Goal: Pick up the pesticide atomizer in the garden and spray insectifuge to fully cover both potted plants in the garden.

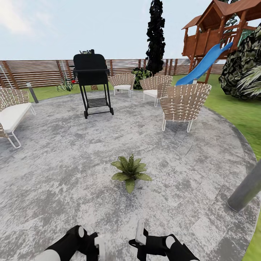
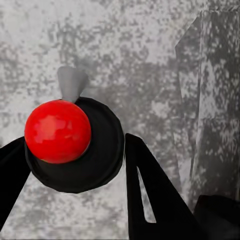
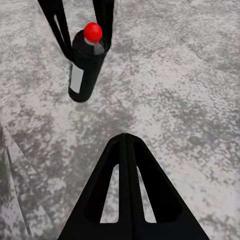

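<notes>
Atomizer (image 3: 86,67) hangs upright in the left gripper (image 2: 75,150), jaws closed on its dark body, red cap up. The right gripper (image 3: 125,145) has its jaws pressed together, holding nothing. One potted plant (image 1: 130,171) lies at twelve o'clock, near, on the patio (image 1: 54,174).

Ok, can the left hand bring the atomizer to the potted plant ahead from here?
Probably, though it looks like a stretch. Only bare paving lies between the left hand, shut on the atomizer, and the potted plant. Rolling closer first seems safer.
</notes>
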Controlling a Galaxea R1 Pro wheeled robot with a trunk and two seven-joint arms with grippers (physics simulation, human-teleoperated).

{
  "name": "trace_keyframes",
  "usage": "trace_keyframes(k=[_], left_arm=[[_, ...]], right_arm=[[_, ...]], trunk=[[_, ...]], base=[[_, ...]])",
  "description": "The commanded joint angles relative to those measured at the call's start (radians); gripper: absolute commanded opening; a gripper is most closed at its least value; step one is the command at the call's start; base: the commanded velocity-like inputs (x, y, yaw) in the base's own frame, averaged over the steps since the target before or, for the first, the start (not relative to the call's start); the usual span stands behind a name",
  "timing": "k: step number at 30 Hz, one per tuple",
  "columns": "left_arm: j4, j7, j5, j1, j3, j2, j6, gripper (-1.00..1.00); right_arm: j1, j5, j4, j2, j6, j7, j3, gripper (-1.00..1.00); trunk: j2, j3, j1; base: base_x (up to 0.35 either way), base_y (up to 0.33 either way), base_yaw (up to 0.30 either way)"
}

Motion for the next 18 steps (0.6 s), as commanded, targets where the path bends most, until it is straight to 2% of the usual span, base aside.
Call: trace_keyframes(k=[1,6,7,8,9,11,12,14,15,17,18], left_arm=[[-0.002,-0.004,0.001,0.001,0.000,0.025,-0.002,-1.00],[-0.001,-0.004,0.002,0.004,-0.001,0.115,-0.002,-1.00],[-0.001,-0.004,0.005,0.004,0.000,0.138,-0.002,-1.00],[0.000,-0.004,0.007,0.004,0.000,0.154,-0.003,-1.00],[0.000,-0.004,0.010,0.004,0.002,0.183,-0.003,-1.00],[0.000,-0.003,0.016,0.004,0.005,0.215,-0.003,-1.00],[0.000,-0.002,0.022,0.004,0.008,0.221,-0.003,-1.00],[-0.001,0.007,0.060,0.004,0.027,0.224,-0.002,-1.00],[-0.001,0.016,0.086,0.004,0.037,0.222,-0.002,-1.00],[-0.001,0.067,0.175,0.004,0.051,0.207,-0.002,-1.00],[-0.001,0.114,0.238,0.003,0.053,0.196,-0.002,-1.00]], right_arm=[[0.000,0.006,-0.002,0.001,-0.003,0.006,-0.008,-1.00],[0.000,0.008,-0.007,0.001,-0.003,0.005,-0.010,-1.00],[0.000,0.008,-0.007,0.001,-0.003,0.005,-0.010,1.00],[0.000,0.008,-0.007,0.001,-0.003,0.005,-0.010,1.00],[0.000,0.008,-0.008,0.001,-0.003,0.004,-0.010,1.00],[0.000,0.009,-0.010,0.001,-0.002,-0.001,-0.011,1.00],[0.000,0.009,-0.011,0.001,-0.002,-0.007,-0.011,1.00],[0.000,0.008,-0.019,0.001,-0.003,-0.042,-0.012,1.00],[0.000,0.008,-0.025,0.001,-0.002,-0.067,-0.013,1.00],[0.000,0.007,-0.032,0.001,0.001,-0.155,-0.016,1.00],[0.000,0.006,-0.033,0.001,0.002,-0.211,-0.018,1.00]], trunk=[[0.000,-0.001,0.000],[0.000,-0.001,0.000],[0.000,-0.001,0.000],[0.000,-0.001,0.000],[0.000,-0.001,0.000],[0.000,-0.001,0.000],[0.000,-0.001,0.000],[0.000,-0.001,0.000],[0.000,-0.001,0.000],[0.000,-0.001,0.000],[0.000,-0.001,0.000]], base=[[0.000,0.000,0.000],[0.000,0.000,0.000],[0.000,0.000,0.000],[0.000,0.000,0.000],[0.000,0.000,0.000],[0.000,0.000,0.000],[0.000,0.000,0.000],[0.000,0.000,0.000],[0.000,0.000,0.000],[0.000,0.000,0.000],[0.000,0.000,0.000]])
